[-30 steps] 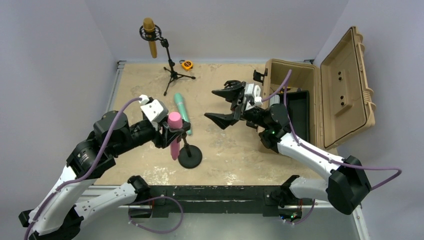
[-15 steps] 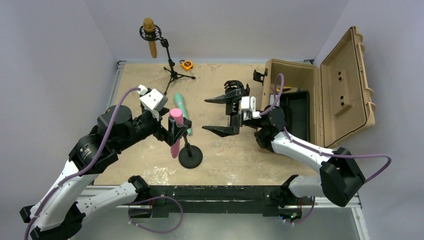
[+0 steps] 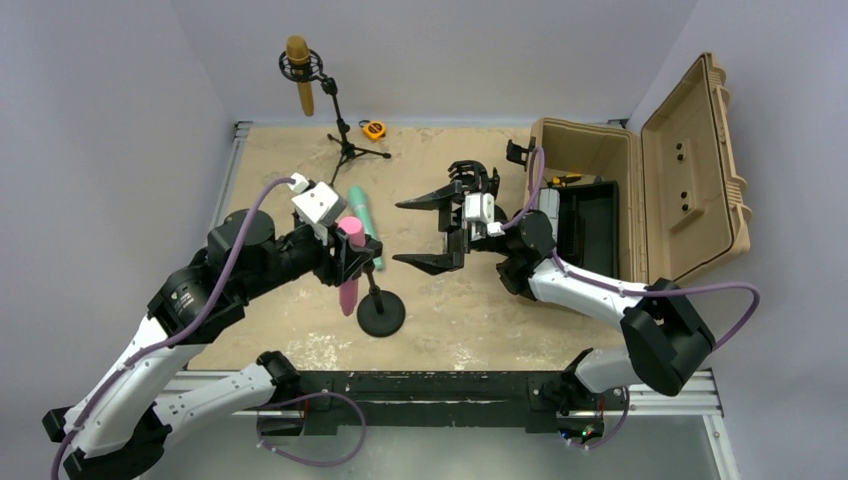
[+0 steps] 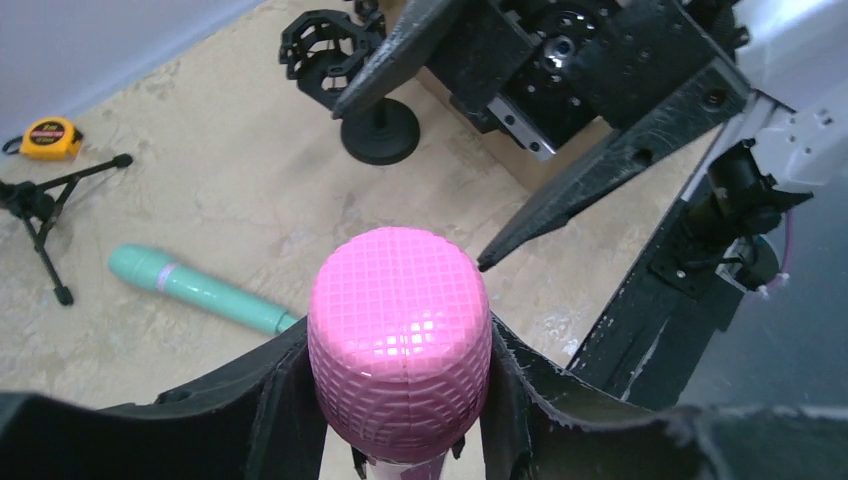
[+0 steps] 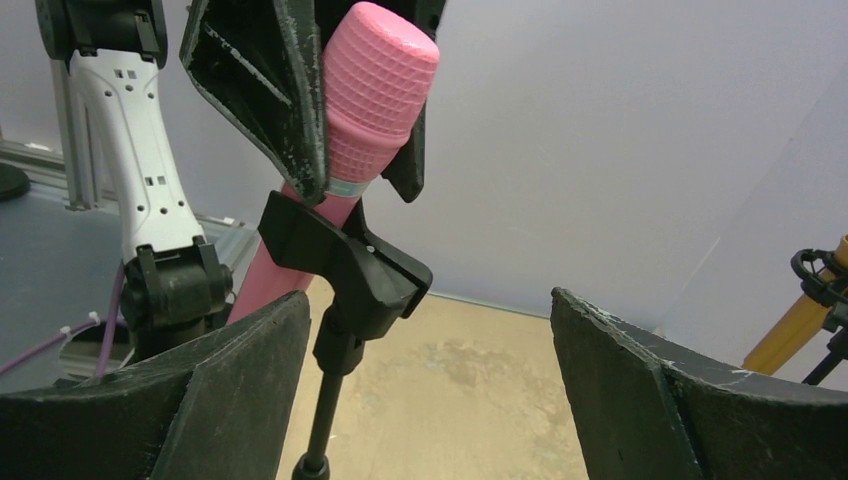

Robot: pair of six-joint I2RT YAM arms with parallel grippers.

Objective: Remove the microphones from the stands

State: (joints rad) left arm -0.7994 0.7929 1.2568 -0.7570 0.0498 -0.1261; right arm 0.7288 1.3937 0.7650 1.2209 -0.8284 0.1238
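The pink microphone leans in the clip of a black stand with a round base, near the table's front centre. My left gripper is shut on its mesh head, with one finger pressing each side. My right gripper is open just to the right of the stand, facing it. In the right wrist view the stand's pole rises by the left finger, with nothing held in that gripper.
A teal microphone lies flat behind the stand. A gold microphone hangs on a tripod stand at the back left, with a yellow tape measure beside it. An open tan case fills the right side. An empty black stand stands near it.
My right gripper has swung left, closer to the stand, still open. My left arm has shifted slightly away from me, and the microphone's head has moved with it.
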